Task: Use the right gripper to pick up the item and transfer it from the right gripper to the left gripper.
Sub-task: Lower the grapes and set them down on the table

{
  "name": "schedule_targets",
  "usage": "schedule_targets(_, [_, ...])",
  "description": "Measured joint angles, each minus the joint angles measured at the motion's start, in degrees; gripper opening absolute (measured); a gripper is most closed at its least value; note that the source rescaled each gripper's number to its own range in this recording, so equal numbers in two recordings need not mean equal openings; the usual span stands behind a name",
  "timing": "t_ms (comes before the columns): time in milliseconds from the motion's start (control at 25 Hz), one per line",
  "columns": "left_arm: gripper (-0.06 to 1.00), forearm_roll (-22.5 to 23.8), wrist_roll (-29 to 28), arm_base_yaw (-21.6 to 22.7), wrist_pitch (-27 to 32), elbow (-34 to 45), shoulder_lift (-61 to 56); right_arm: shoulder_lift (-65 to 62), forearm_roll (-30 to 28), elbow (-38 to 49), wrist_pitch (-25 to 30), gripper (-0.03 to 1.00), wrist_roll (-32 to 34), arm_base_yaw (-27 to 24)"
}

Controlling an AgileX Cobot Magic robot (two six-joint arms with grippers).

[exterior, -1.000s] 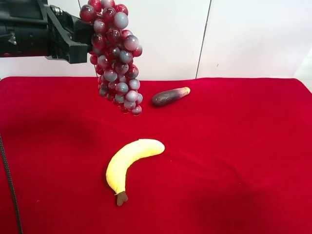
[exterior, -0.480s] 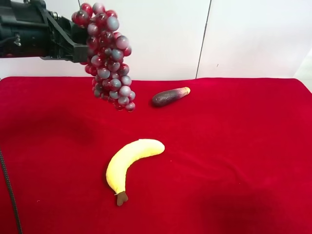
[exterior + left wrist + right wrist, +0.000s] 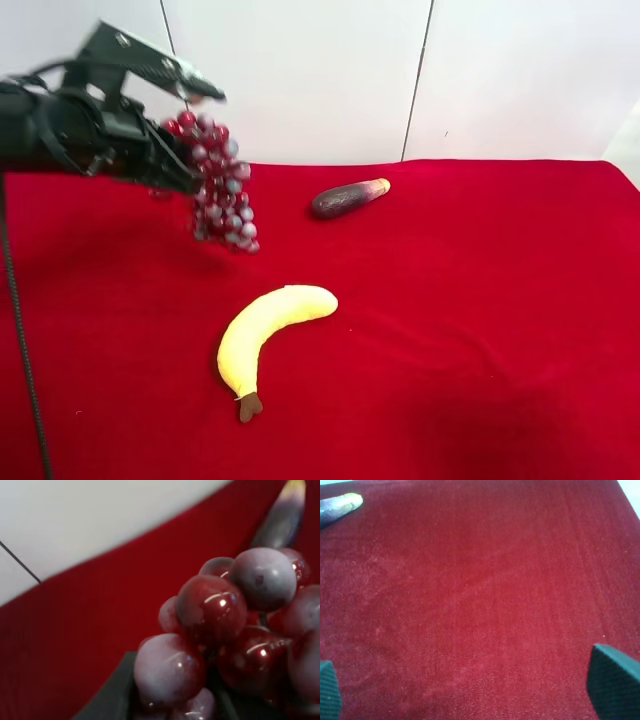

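Observation:
The item, a bunch of dark-red and frosty grey-purple grapes (image 3: 222, 195), hangs over the back left of the red cloth (image 3: 470, 300). The left gripper (image 3: 200, 135) is shut on the bunch's top, on the arm at the exterior high view's left. In the left wrist view the grapes (image 3: 215, 610) fill the lower right of the frame, with one dark finger (image 3: 107, 700) below them. The right gripper (image 3: 470, 686) is open above bare cloth, its fingertips (image 3: 615, 680) far apart and nothing between them. The exterior high view does not show the right arm.
A yellow plush banana (image 3: 265, 330) lies on the cloth in front of the bunch. A dark purple eggplant-like piece (image 3: 348, 198) with a tan tip rests near the back centre, and its tip (image 3: 340, 505) shows in the right wrist view. A white wall stands behind.
The left arm has dropped and tilted, carrying the grapes down and a little leftward, closer to the cloth. Banana and eggplant piece have not moved.

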Motion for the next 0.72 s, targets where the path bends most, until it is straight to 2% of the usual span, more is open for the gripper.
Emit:
schedule_targets(440, [0.25, 8.4, 0.1, 0.0, -1.4, -6.7, 14.9, 0.0, 0.0, 0.0, 0.0, 0.96, 0.0, 0.0])
schedule_targets(720, [0.25, 12.5, 0.1, 0.0, -1.4, -8.1, 18.8, 0.0, 0.0, 0.0, 0.0, 0.96, 0.0, 0.0])
